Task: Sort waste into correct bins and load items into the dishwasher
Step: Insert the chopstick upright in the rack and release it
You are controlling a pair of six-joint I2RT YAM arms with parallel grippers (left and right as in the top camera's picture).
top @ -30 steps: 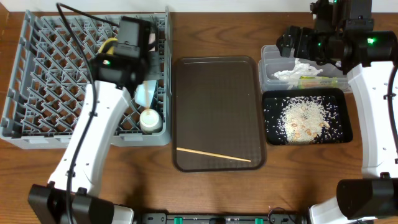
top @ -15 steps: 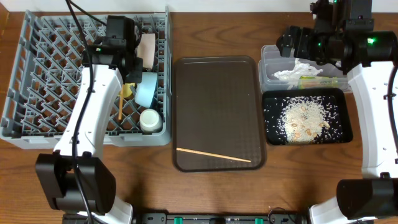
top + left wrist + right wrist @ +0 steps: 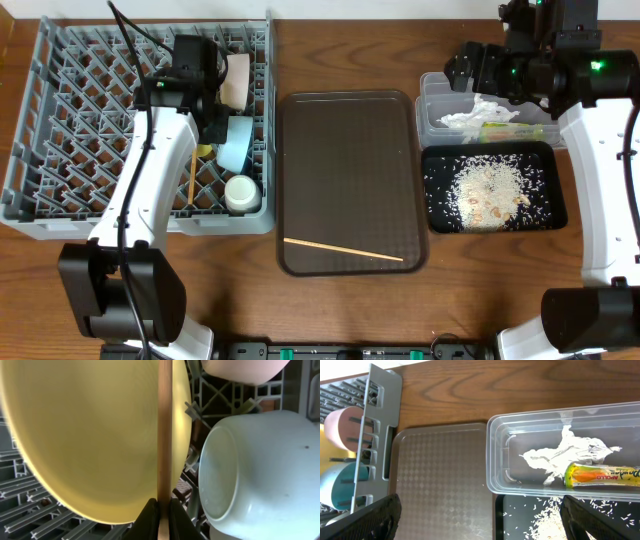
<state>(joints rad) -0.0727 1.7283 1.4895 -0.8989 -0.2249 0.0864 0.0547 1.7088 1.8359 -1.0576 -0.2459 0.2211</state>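
Observation:
My left gripper (image 3: 203,130) (image 3: 162,516) is shut on a wooden chopstick (image 3: 192,172) (image 3: 164,435) over the grey dish rack (image 3: 70,120), right beside the yellow-green plate (image 3: 95,435). The light-blue bowl (image 3: 237,145) (image 3: 260,470), white cup (image 3: 240,192) and pink bowl (image 3: 237,80) sit in the rack's right side. A second chopstick (image 3: 345,248) lies on the brown tray (image 3: 350,150). My right gripper (image 3: 465,70) (image 3: 487,525) is open and empty above the clear tub (image 3: 430,110) (image 3: 497,460), which holds tissue (image 3: 565,455) and the wrapper (image 3: 602,474). Rice (image 3: 490,190) lies in the black tray (image 3: 555,205).
The brown tray fills the table's middle between the rack and the two bins. The rack's wall (image 3: 375,435) shows at the left of the right wrist view. Bare wood table (image 3: 340,50) lies behind and in front of the tray.
My left arm has swung left and toward me over the rack, bringing the chopstick down among the pegs beside the plate. The right arm has not moved.

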